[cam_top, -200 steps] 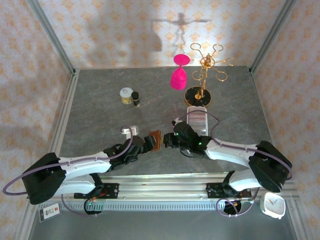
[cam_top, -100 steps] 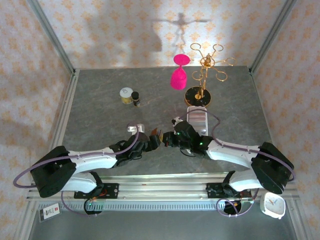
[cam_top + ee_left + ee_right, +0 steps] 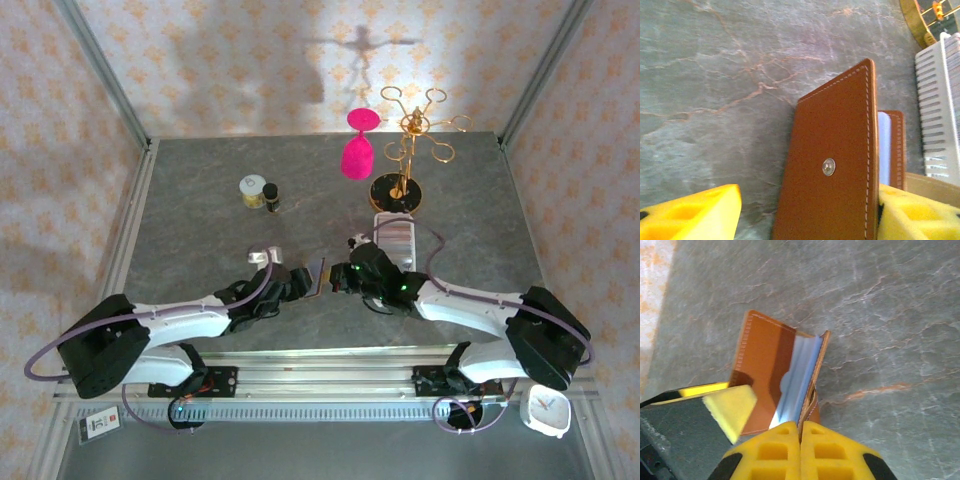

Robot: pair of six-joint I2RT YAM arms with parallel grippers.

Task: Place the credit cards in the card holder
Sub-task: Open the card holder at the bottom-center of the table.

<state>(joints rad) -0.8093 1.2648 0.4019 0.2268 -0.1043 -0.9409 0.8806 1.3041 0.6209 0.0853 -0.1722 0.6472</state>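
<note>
Seen from above, the two arms meet over the middle of the bench (image 3: 200, 190). The brown wallet (image 3: 319, 273) is held upright between the left gripper (image 3: 303, 283) and the right gripper (image 3: 337, 279). A white tray (image 3: 396, 238) lies just behind the right wrist.

In the left wrist view, the wallet's outer cover, stud toward the camera, sits between parted yellow pads (image 3: 690, 216). One pad touches the stitched edge and the other stands clear, so this gripper is open, not clamping (probably placed to spread that flap).

In the right wrist view, the right gripper is closed on the other flap's edge. That props the wallet in a V with its pocket exposed. Clear plastic sleeves sit in the pocket.
</note>
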